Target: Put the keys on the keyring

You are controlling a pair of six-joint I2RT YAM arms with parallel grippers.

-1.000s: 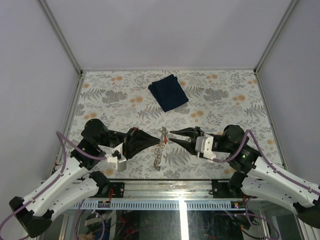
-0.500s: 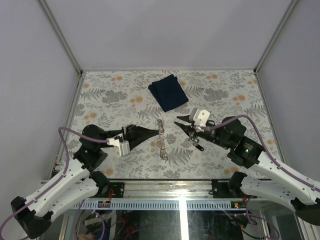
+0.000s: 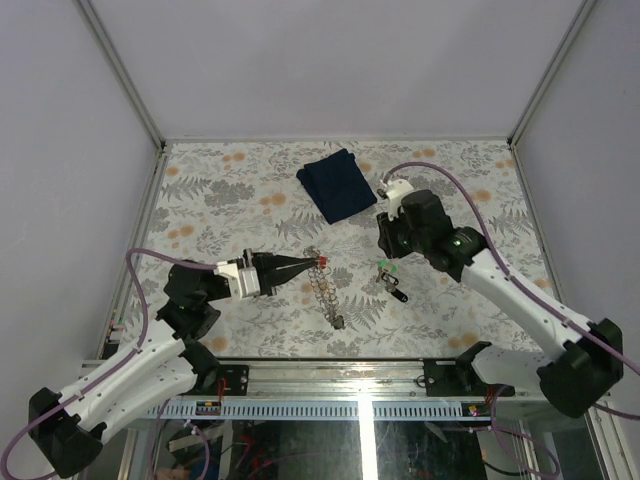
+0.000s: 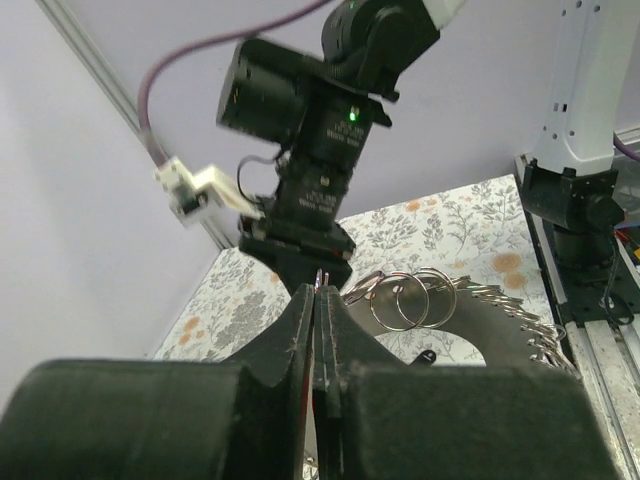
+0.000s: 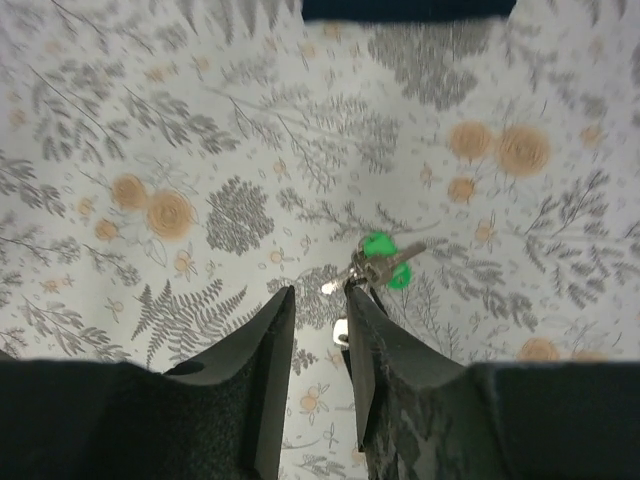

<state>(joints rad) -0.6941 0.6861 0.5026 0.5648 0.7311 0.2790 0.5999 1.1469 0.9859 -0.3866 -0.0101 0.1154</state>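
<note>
Silvery-grey chain-link keyring (image 3: 330, 295) pinched at its far end by tightly closed left gripper (image 3: 312, 262), trailing toward near edge of tabletop (image 3: 200, 200); tiny green-headed keys (image 5: 378, 246) lying loose rightward, just beyond narrowly parted, empty right gripper (image 5: 318, 300).

3 keys (image 3: 385, 266), 1 keyring (image 3: 325, 290), 1 cloth (image 3: 337, 185).

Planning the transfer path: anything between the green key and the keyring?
Nothing. Top view shows only bare floral table between green key and keyring.

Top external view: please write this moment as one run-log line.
left fingers: shut at keyring end | right fingers: open over green key | black key: lying beside it
</note>
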